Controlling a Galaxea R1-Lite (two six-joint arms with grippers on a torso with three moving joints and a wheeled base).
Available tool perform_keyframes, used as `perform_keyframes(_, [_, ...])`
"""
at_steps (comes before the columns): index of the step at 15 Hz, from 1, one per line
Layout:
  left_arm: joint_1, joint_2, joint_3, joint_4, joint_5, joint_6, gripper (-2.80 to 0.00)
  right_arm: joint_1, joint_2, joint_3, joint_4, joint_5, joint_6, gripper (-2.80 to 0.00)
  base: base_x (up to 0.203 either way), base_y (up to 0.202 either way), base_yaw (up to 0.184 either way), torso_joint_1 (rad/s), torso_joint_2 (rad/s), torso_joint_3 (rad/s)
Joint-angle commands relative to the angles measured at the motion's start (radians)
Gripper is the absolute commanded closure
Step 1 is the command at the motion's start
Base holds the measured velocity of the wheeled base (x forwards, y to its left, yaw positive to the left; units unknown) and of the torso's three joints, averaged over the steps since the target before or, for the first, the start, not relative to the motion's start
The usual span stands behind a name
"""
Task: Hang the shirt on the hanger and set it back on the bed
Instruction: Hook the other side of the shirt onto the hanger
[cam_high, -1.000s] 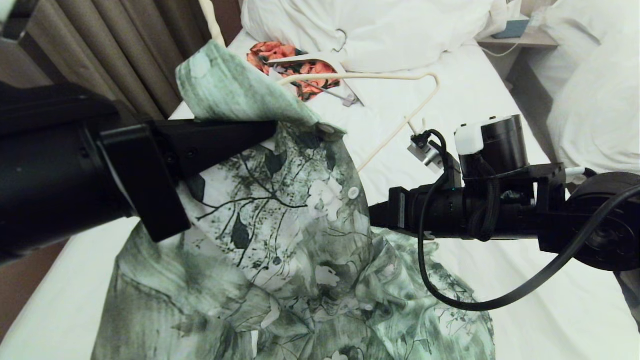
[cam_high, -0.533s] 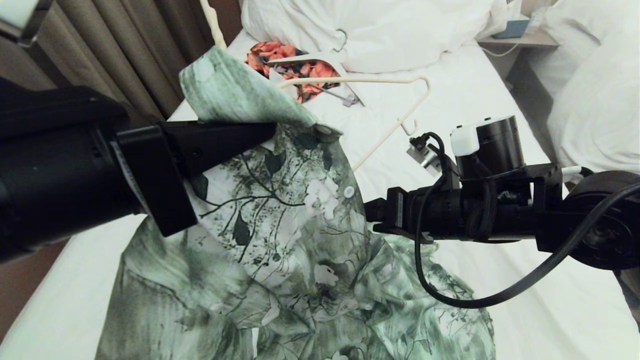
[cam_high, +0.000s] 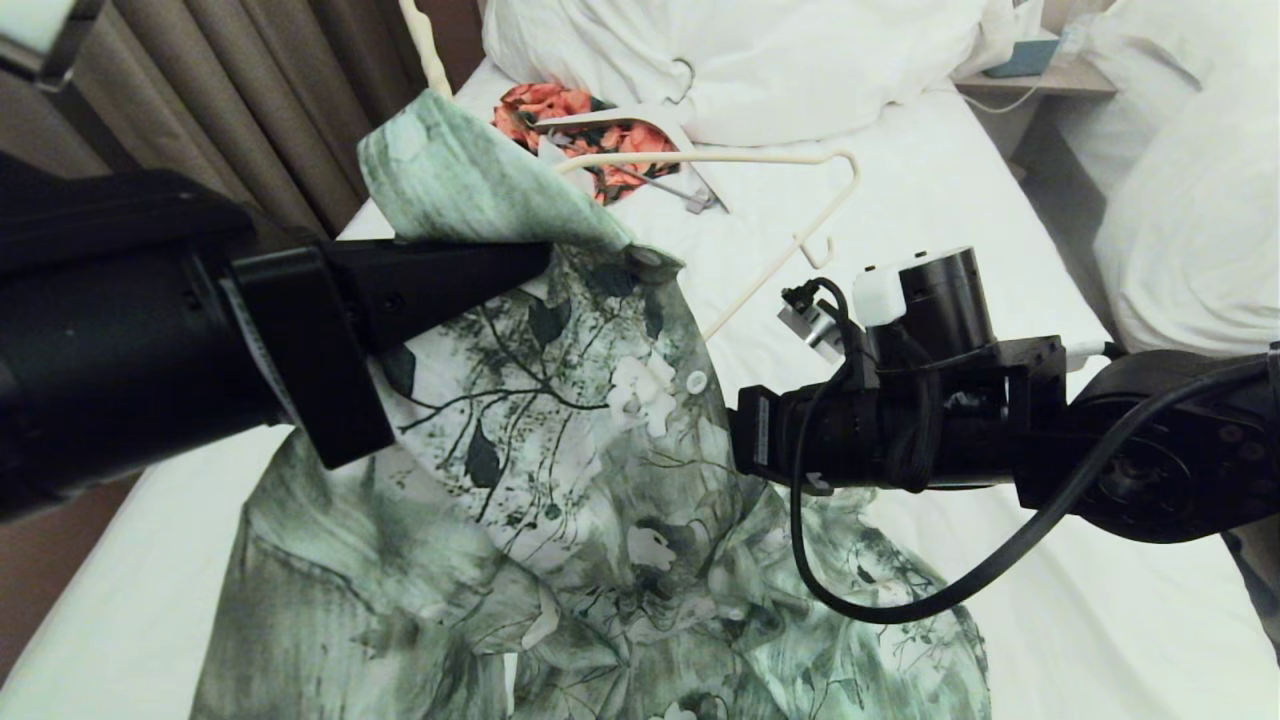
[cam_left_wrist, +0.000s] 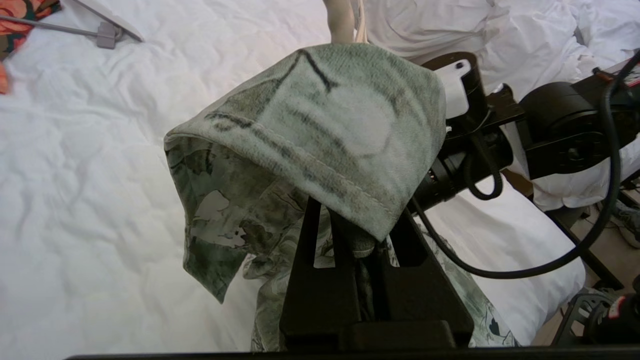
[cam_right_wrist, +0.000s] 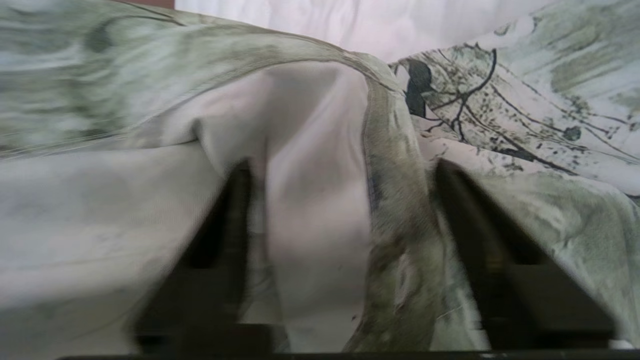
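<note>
A: What is the left end effector (cam_high: 530, 262) doing?

B: It is gripping the shirt (cam_high: 560, 470) near the collar, fingers pressed together on the cloth. A fold of fabric is draping over its tip, and the rest of the shirt is hanging down below it onto the bed (cam_high: 1000, 620).

A: And the right end effector (cam_right_wrist: 340, 210)?

B: Its fingers are standing wide apart, pushed into the shirt's folds; a ridge of cloth is lying between them in the right wrist view. They are not clamping anything. In the head view its tip is hidden behind the fabric.

A: Where is the hanger (cam_high: 790, 195) sitting?

B: Beyond both end effectors, toward the pillow (cam_high: 800, 70). One cream arm is running in behind the lifted collar by the left end effector; the hook is lying just past the right wrist. Whether the arm is inside the shirt, I cannot tell.

A: Anything else past it?

B: An orange floral garment (cam_high: 560, 110) with a white hanger (cam_high: 640, 125) on it, farther beyond the left end effector.
</note>
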Motion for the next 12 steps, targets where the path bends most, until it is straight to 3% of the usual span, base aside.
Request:
perform_keyframes(1, [0.0, 0.0, 0.0, -0.002, 0.002, 0.0, 0.0, 0.002, 0.01, -0.001, -0.001, 0.002, 0.002, 0.0, 0.0, 0.0, 0.0, 0.0, 0.0, 0.0])
perform_keyframes(7, [0.003, 0.002, 0.0, -0.002, 0.002, 0.0, 0.0, -0.013, 0.004, -0.001, 0.001, 0.0, 0.005, 0.0, 0.0, 0.0, 0.0, 0.0, 0.0, 0.0])
perform_keyframes(12, [0.034, 0.039, 0.002, -0.002, 0.0, -0.001, 0.0, -0.116, -0.046, 0.011, 0.018, 0.002, 0.061, 0.0, 0.0, 0.0, 0.0, 0.0, 0.0, 0.0])
